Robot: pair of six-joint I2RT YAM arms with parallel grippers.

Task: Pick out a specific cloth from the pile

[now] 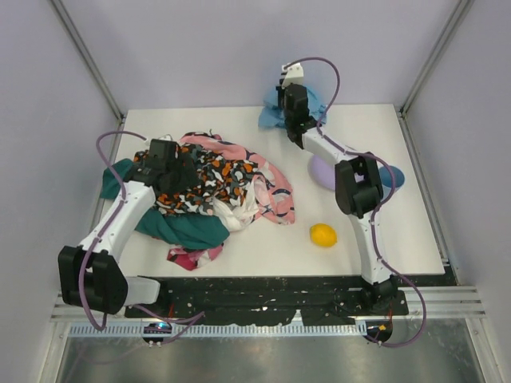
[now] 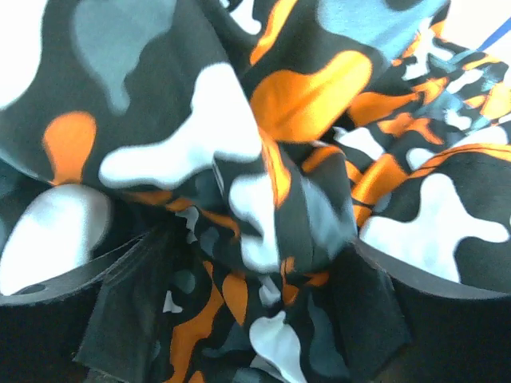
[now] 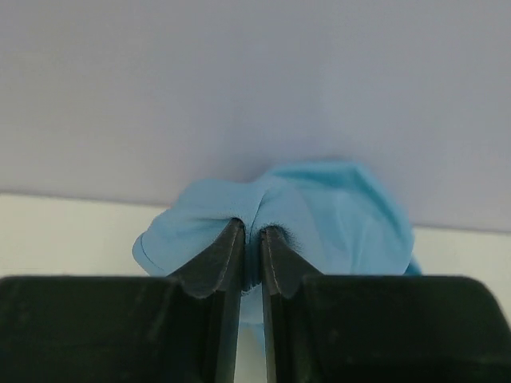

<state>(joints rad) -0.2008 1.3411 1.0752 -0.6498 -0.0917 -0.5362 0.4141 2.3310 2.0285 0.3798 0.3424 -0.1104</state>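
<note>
Pale walls on three sides, white worktop (image 1: 399,231).

Top view: the pile (image 1: 211,195) sits left of centre. The left hand (image 1: 172,166) is down on its speckled top. The right arm (image 1: 355,187) reaches to the far edge, and the cloth (image 1: 268,118) is bunched at its tip, well apart from the pile. Blue shows on both sides of the wrist, so what is visible lies roughly left to right along the back edge. A darker blue patch beside the elbow may be its tail, but I cannot tell. A lilac plate (image 1: 321,171) lies under the forearm, with a yellow fruit (image 1: 323,234) nearer.

Left wrist view: speckled fabric (image 2: 263,159) fills the picture. Dark shapes sit at the lower corners. I cannot tell whether this hand is apart or together.

Right wrist view: the right hand (image 3: 251,230) has its fingers (image 3: 219,259) almost together, clamped on a fold of the cloth. The rest bulges past the tips towards the back wall, and no clear long axis shows.

Judgement: the cloth is picked out and this is the carry-off step. Next it needs a firm pinch, any trailing length drawn clear of the plate and fruit, and a set-down away from the pile.
</note>
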